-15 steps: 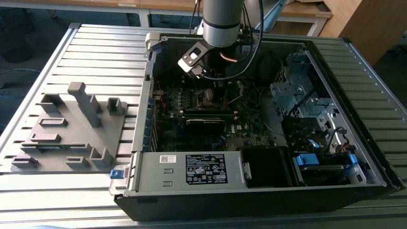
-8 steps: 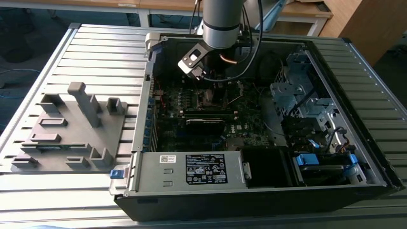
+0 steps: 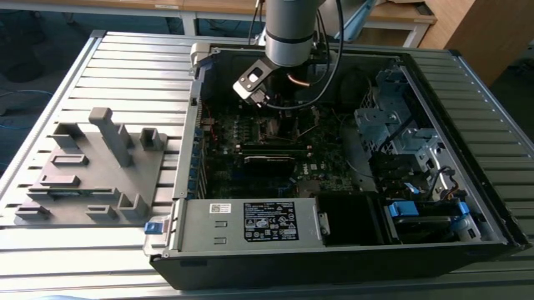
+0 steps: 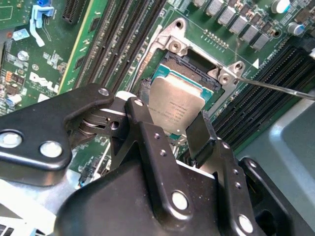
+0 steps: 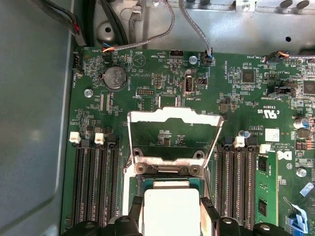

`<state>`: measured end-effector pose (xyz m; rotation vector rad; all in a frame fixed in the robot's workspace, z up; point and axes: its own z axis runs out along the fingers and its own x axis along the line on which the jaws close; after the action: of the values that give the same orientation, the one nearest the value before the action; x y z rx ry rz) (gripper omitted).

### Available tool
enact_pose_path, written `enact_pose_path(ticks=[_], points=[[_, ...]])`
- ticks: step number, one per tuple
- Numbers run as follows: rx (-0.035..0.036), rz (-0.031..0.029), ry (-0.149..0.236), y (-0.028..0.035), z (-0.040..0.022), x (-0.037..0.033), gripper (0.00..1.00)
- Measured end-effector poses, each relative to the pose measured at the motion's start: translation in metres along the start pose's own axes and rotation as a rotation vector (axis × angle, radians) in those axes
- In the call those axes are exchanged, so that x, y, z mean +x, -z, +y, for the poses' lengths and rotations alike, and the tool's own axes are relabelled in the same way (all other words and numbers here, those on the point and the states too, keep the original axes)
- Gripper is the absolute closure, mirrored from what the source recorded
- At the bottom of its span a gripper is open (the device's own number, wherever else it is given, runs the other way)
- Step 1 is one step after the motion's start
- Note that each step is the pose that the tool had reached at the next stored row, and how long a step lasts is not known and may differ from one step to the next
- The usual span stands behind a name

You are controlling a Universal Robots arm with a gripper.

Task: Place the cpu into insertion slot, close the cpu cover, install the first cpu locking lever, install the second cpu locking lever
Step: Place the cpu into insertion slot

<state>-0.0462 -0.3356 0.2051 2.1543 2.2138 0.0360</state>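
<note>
Holding cpu (image 4: 174,105) flat, over insertion slot (image 4: 189,65)

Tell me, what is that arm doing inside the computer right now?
Both fingers clamped on the cpu. Chip poised over the insertion slot. The cpu cover stands open. Slot looks unobstructed.

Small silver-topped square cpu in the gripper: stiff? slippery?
The small flat silver-grey square cpu looks rigid and probably light, being thin. Held only by its edges in the gripper, its smooth metal could slip or tilt.
</note>
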Motion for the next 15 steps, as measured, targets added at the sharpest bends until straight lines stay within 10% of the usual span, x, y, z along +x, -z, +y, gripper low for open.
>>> enact_pose_path(ticks=[15], points=[[0.0, 0.0, 0.0, -0.0053, -0.0022, 0.0002, 0.46]])
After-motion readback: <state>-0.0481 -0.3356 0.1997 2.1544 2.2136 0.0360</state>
